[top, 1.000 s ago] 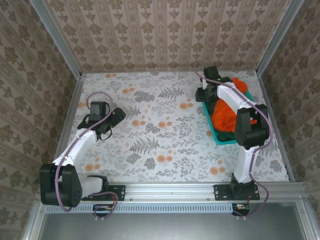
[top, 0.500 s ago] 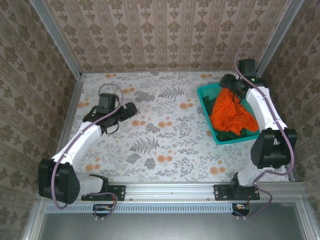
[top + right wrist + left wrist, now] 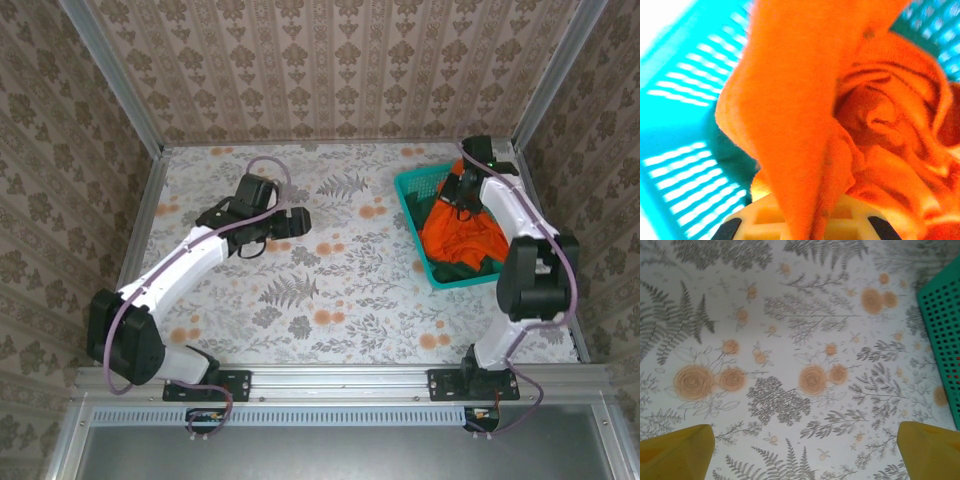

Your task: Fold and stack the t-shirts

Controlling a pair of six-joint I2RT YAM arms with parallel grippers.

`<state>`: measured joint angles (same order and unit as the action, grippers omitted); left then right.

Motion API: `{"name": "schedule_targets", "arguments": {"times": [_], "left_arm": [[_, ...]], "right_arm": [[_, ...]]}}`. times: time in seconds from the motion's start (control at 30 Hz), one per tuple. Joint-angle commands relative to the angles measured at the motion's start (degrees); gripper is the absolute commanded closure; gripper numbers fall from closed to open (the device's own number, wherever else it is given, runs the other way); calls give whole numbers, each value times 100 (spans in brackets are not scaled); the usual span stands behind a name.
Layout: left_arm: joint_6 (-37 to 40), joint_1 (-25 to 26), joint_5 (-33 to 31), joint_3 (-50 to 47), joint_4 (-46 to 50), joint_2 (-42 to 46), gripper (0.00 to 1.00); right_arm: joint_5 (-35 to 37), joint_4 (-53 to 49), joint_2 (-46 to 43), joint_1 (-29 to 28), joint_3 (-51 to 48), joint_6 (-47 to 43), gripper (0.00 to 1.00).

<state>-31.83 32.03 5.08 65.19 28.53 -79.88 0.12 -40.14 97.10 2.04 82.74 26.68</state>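
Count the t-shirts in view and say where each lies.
2: the orange t-shirt heaped in the teal basket; a dark green t-shirt under it, at the near end. Others may be hidden.

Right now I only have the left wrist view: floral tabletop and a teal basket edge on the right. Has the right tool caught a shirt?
Observer: Yes. In the right wrist view the right tool looks closed on a fold of the orange t-shirt.
Operator: What else is in that basket?
Observer: From the top, dark green t-shirts lie under the orange one, at the near end of the teal basket.
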Motion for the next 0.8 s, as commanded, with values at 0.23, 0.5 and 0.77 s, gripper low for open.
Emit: {"name": "schedule_targets", "arguments": {"times": [0.23, 0.5, 0.77], "left_arm": [[299, 233, -1146, 848, 471, 422, 3], [78, 16, -2736, 1182, 609, 1022, 0], [-560, -251, -3677, 1002, 1273, 1532, 0]], "right_arm": [[-1413, 2095, -2594, -728, 602, 385, 100], [-2166, 2955, -2331, -2056, 2092, 990, 100], [-1312, 1729, -1127, -2873, 2708, 735, 99]]}}
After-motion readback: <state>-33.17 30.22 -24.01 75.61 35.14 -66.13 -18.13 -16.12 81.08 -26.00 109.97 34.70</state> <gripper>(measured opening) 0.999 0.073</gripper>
